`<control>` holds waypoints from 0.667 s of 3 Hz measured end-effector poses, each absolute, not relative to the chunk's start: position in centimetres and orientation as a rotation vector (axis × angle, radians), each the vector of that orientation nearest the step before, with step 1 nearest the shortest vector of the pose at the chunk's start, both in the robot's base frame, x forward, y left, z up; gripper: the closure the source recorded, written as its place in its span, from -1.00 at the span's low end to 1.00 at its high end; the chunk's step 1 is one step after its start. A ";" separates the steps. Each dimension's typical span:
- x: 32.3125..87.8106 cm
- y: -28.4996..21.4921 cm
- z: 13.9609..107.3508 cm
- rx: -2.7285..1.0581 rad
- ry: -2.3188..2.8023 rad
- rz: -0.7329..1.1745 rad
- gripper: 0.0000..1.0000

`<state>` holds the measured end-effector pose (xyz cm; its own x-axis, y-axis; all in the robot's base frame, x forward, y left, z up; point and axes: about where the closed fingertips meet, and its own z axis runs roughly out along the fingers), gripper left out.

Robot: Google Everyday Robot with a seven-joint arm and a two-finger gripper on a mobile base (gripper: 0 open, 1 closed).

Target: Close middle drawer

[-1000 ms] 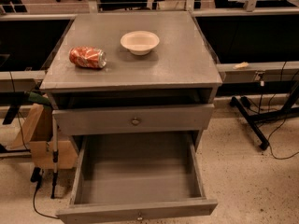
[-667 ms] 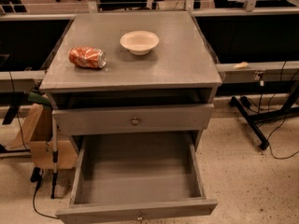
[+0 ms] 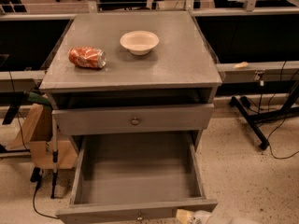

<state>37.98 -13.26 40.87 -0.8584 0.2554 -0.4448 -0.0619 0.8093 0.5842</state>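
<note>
The middle drawer is pulled far out of the grey cabinet, its long deep box open and holding nothing. Its low front panel lies along the bottom edge of the view, with a small round knob at its centre. My gripper shows only as a pale yellowish and white shape at the bottom edge, just right of the knob and at the front panel. Most of it is cut off by the frame.
Above is a taller drawer front with a brass knob, slightly out. On the cabinet top lie a crushed red can and a white bowl. A cardboard box stands left; a black stand leg right.
The pale tip of my gripper has come into view at the bottom edge by the open drawer's front panel. The drawer, can and bowl have not moved.
</note>
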 end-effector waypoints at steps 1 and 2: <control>38.8 -12.2 41.0 0.148 2.462 0.827 1.00; 39.4 -11.0 41.3 0.133 2.455 0.831 1.00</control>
<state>39.37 -11.04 41.25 -0.8494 0.2564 -0.4613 -0.0767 0.8048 0.5886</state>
